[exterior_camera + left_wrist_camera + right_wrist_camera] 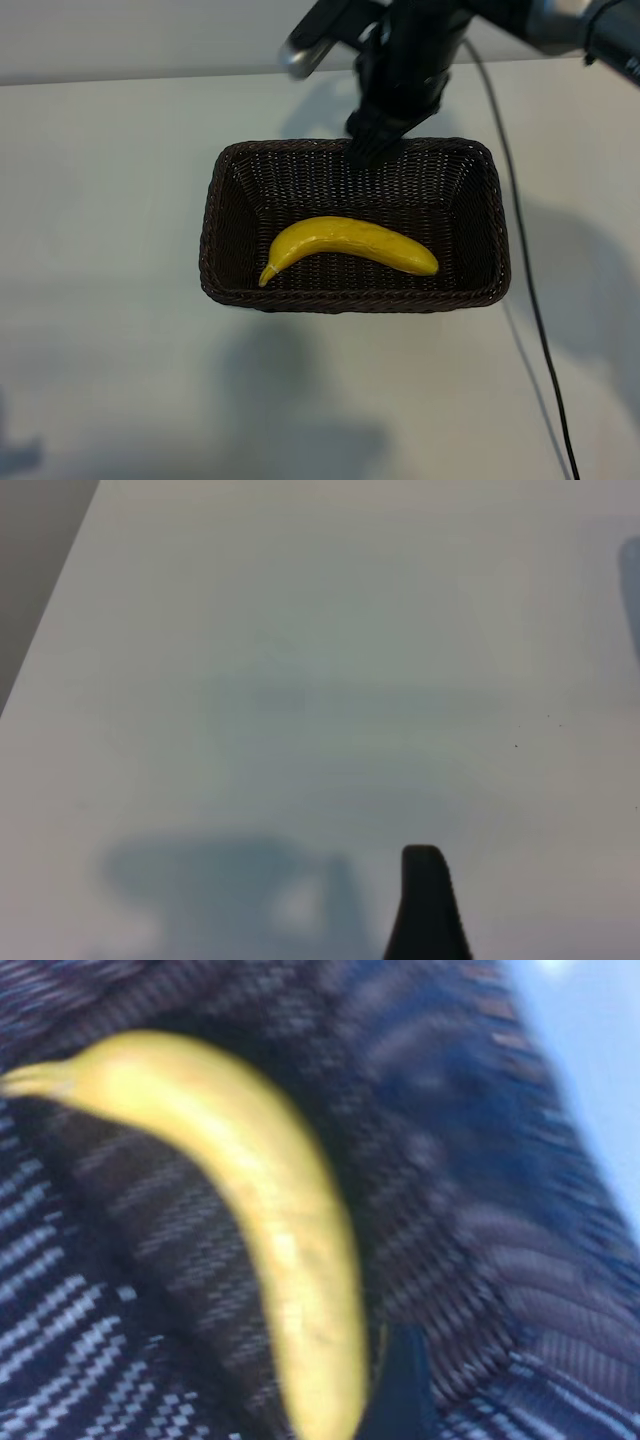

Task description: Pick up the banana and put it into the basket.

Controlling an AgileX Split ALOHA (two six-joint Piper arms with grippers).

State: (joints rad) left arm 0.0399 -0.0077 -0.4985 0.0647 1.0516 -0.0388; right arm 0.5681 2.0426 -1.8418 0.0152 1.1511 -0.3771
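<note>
The yellow banana [345, 246] lies flat on the floor of the dark-brown wicker basket [216, 200], with its stem tip toward the near left corner. My right gripper [377, 142] hangs over the basket's far rim, above and behind the banana and apart from it, open and holding nothing. In the right wrist view the banana [250, 1200] curves across the weave, with one dark finger [402, 1385] beside its thick end. In the left wrist view one dark finger [425, 900] of the left gripper hovers over bare table. That gripper is open and empty.
The basket stands mid-table on a white tabletop [100, 200]. A black cable [535, 310] runs from the right arm down past the basket's right side to the front edge. The table's edge [45, 600] shows in the left wrist view.
</note>
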